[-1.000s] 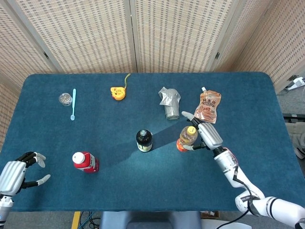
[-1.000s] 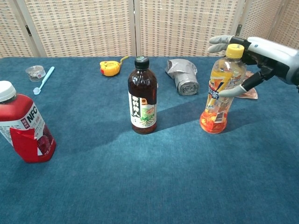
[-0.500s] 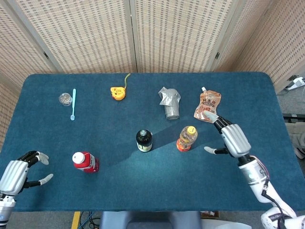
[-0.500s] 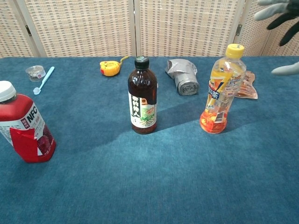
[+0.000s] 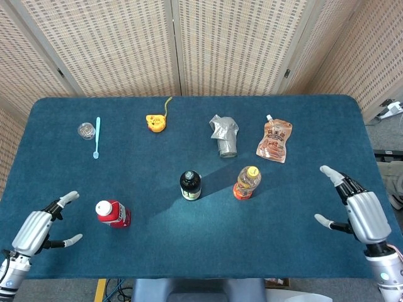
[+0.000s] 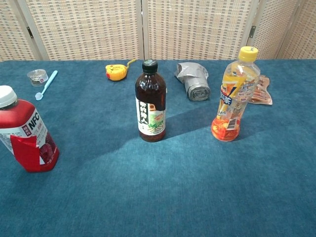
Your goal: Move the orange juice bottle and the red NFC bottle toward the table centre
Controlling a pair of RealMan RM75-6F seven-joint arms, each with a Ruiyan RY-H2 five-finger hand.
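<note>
The orange juice bottle [image 5: 247, 182] stood upright near the worktop [image 5: 189, 245] centre, well apart from the right hand [image 5: 359, 212], whose fingers were wide and empty. The red NFC bottle [image 5: 112, 213] waited unmoved just beside the left hand [image 5: 38, 228], fingers spread, holding nothing.
</note>
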